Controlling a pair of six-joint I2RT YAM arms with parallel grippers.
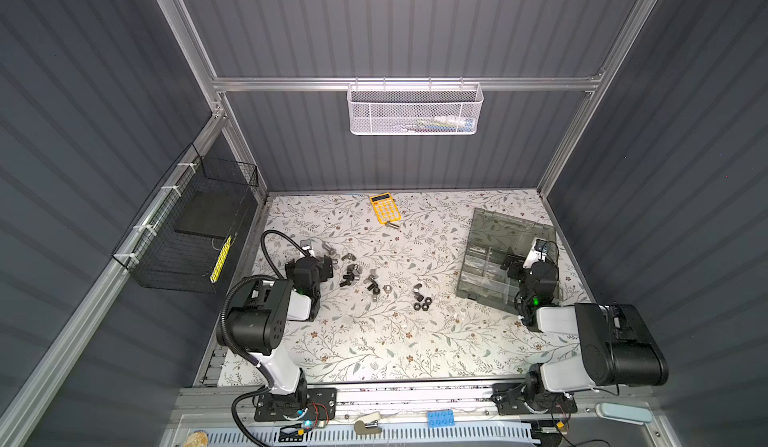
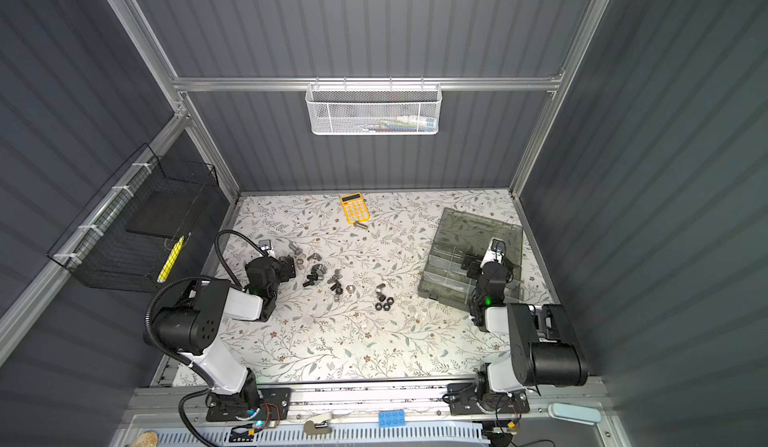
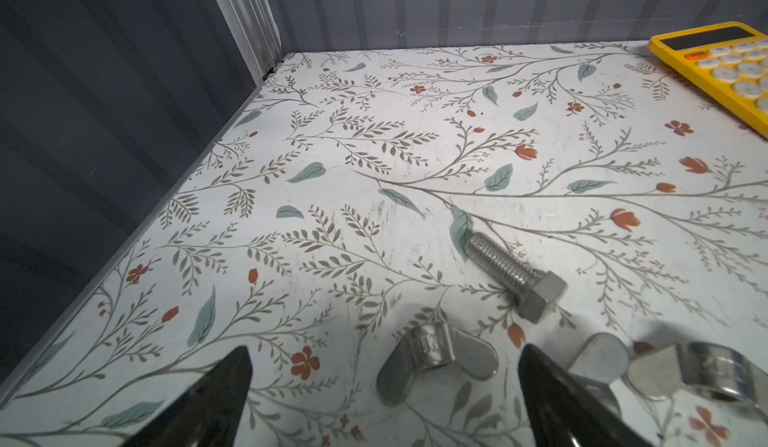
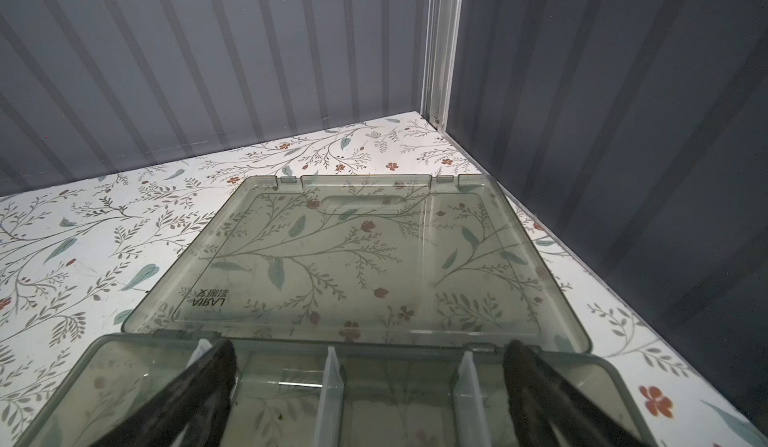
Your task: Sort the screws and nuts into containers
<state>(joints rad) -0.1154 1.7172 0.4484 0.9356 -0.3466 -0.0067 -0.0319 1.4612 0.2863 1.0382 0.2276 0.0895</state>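
Screws and nuts (image 1: 357, 276) lie scattered mid-table in both top views, with a black nut cluster (image 1: 422, 302) to their right and one silver screw (image 1: 392, 225) by the calculator. My left gripper (image 3: 384, 357) is open and low over the table. A silver wing nut (image 3: 436, 357) lies between its fingers, a silver screw (image 3: 515, 278) just beyond, and another wing nut (image 3: 706, 374) beside one finger. My right gripper (image 4: 370, 347) hangs open and empty over the containers (image 4: 286, 403) of the smoky grey organizer box (image 1: 486, 274), whose lid (image 4: 374, 258) lies flat open.
A yellow calculator (image 1: 385, 208) sits at the back centre. A white mesh basket (image 1: 415, 110) hangs on the rear wall and a black wire basket (image 1: 195, 233) on the left wall. Enclosure walls border the floral table on three sides.
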